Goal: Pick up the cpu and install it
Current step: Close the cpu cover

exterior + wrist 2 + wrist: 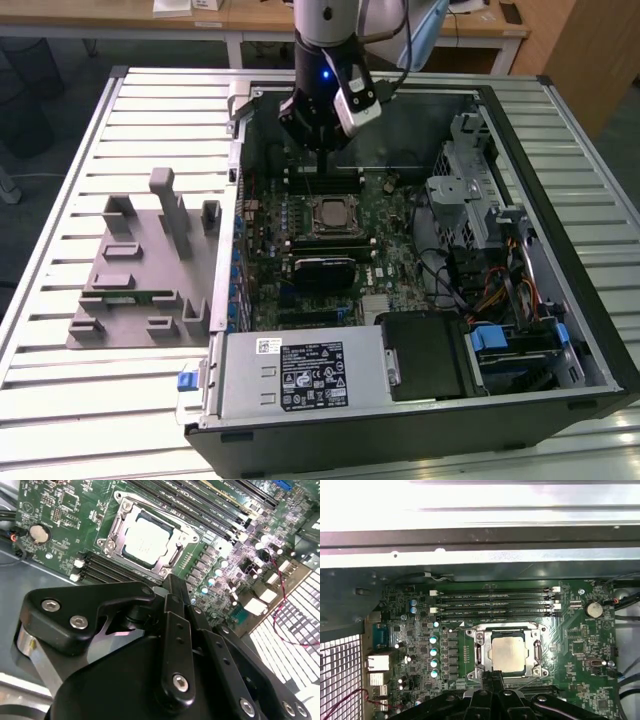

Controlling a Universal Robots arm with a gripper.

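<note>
The cpu [330, 215], a pale silver square chip, lies flat inside the metal socket frame on the green motherboard [395, 215] in the open computer case. Both wrist views show it too: cpu [147, 537], cpu [507, 652]. My gripper [318, 140] hangs above the board, over the memory slots just beyond the socket. Its black fingers [175, 597] are pressed together with nothing between them, and their tips [492, 676] sit at the socket's edge in the first wrist view.
A grey holder plate [130, 285] with upright posts and slots lies at the exterior view's left on the slatted table. The case holds a silver power supply [300, 372], a drive cage [465, 195], cables [490, 290], and a black block [325, 270] beside the socket.
</note>
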